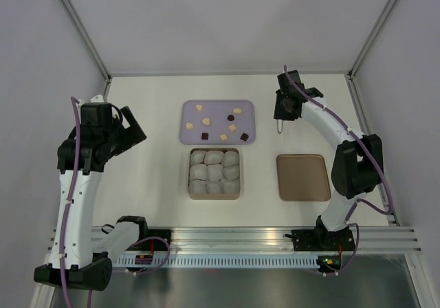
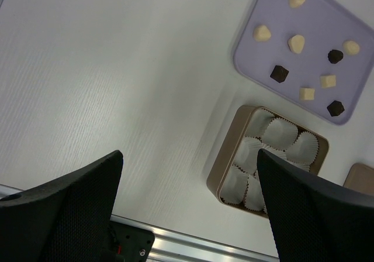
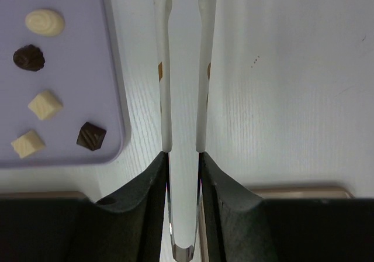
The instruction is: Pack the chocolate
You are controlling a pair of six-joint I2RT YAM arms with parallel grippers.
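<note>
Progress: we judge the packing not yet begun. All nine pieces of chocolate (image 1: 205,121) lie on the lavender tray (image 1: 216,110), six cream and three dark.
Box: the brown box (image 1: 214,197) sits just beside the tray's near edge. It holds nine white paper cups (image 1: 214,172), and every one looks empty.
Right tool (image 3: 182,159): closed on the metal tongs (image 3: 165,69), over the table (image 1: 151,184) just right of the tray.
Left tool (image 2: 190,157): wide open, holding nothing, well to the left of tray and box.
Left to do: all nine pieces, presumably one per cup.
Nearby: a shallow brown lid (image 1: 302,177) lies right of the box, apart from it.
In the way: we see nothing between tongs and tray. The pieces lie spread apart, so the tips should find room.
</note>
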